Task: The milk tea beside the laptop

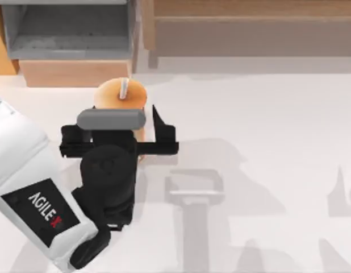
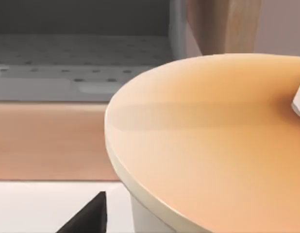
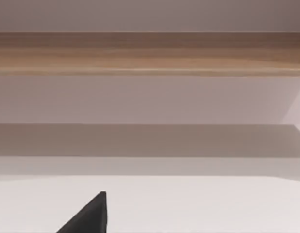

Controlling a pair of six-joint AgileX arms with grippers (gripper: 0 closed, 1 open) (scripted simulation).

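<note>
From above, my left gripper [image 1: 142,133] sits at the table's [image 1: 266,114] left rear, straddling the milk tea [image 1: 120,94], which stands just in front of the laptop [image 1: 67,34]. One finger [image 1: 158,128] shows to the cup's right; the other shows to its left, both standing clear, so I have not closed on the cup.

My left wrist view has the orange lid [image 2: 203,141] close below, the straw [image 2: 299,102] at its edge and the laptop behind: I judge I came low to take the cup's side.

My right wrist view faces bare table and the wooden shelf [image 3: 150,53]; that arm looks parked.
</note>
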